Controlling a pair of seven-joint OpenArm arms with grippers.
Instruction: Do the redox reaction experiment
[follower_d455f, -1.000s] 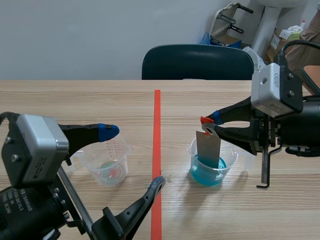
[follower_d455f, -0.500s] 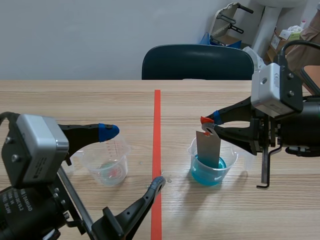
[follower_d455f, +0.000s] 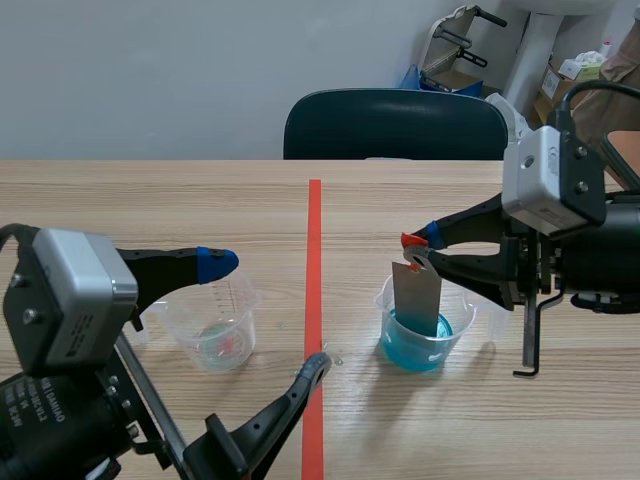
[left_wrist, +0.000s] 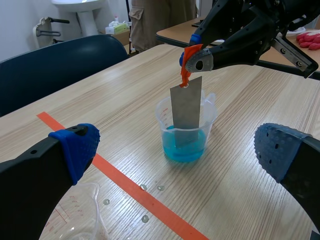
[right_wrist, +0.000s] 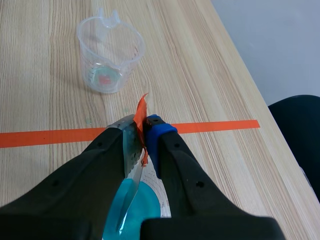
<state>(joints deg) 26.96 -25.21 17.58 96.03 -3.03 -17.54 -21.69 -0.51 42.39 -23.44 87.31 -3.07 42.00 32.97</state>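
Nothing has shifted: my right gripper (follower_d455f: 418, 248) stays pinched on the orange tag (follower_d455f: 409, 240), its metal strip (follower_d455f: 416, 295) soaking in the blue-solution beaker (follower_d455f: 425, 335) (mid-table, toward the right edge). My left gripper (follower_d455f: 265, 315) gapes empty.

Dark blue chair (follower_d455f: 395, 125) against pale wall (follower_d455f: 150, 70)

The mouth of the blue-liquid beaker (follower_d455f: 420, 342) was blocked by the grey metal strip (follower_d455f: 416, 295) standing in it and by the right gripper (follower_d455f: 421, 249), which came in from three o'clock and was pinched on the strip's red tag (follower_d455f: 408, 240). At the beaker's nine o'clock, bare table (follower_d455f: 200, 200) lay free across the tape line (follower_d455f: 314, 230) as far as the empty beaker (follower_d455f: 212, 328), where the left gripper (follower_d455f: 266, 314) stood with fingers spread. Toward twelve o'clock the table was open up to the chair (follower_d455f: 395, 125).
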